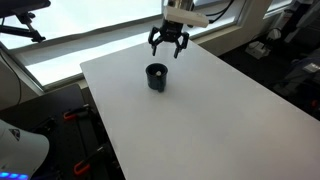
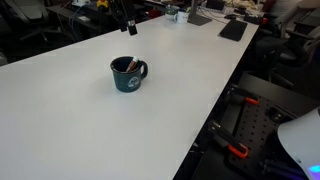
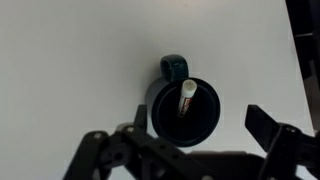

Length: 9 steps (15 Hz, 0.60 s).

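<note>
A glossy dark teal ceramic mug [image 3: 205, 115] with a looped handle is standing upright on the smooth white rectangular table [image 1: 220, 110], and a slim white cylindrical marker [image 3: 186, 100] is leaning inside it. The black two-fingered gripper [image 1: 168, 50] is hovering above the mug, pointing down, its fingers spread wide and holding nothing. Bare tabletop is surrounding the mug, which is sitting well apart from every table edge.

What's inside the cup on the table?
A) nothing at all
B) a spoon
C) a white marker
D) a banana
C: in the wrist view a white marker leans inside the dark mug, its end poking up near the rim.
</note>
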Each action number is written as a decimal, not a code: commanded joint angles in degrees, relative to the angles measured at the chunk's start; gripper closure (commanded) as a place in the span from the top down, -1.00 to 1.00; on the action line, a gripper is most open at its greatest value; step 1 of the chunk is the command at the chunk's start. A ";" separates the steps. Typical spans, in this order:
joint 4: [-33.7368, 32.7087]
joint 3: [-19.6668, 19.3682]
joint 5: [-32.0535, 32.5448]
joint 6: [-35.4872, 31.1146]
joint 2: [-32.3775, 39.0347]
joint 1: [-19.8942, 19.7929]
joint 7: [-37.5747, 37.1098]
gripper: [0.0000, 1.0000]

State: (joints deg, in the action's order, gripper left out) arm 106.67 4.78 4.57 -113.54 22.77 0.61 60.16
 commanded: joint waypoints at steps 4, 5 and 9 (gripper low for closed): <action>-1.10 0.58 0.60 0.63 0.30 -0.43 -0.70 1.00; -1.53 0.77 0.46 1.06 0.93 -0.45 -0.14 1.00; -2.74 1.71 -0.47 2.87 3.31 -0.63 1.75 1.00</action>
State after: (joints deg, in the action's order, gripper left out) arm 106.13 5.35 5.10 -113.26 24.21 0.48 60.01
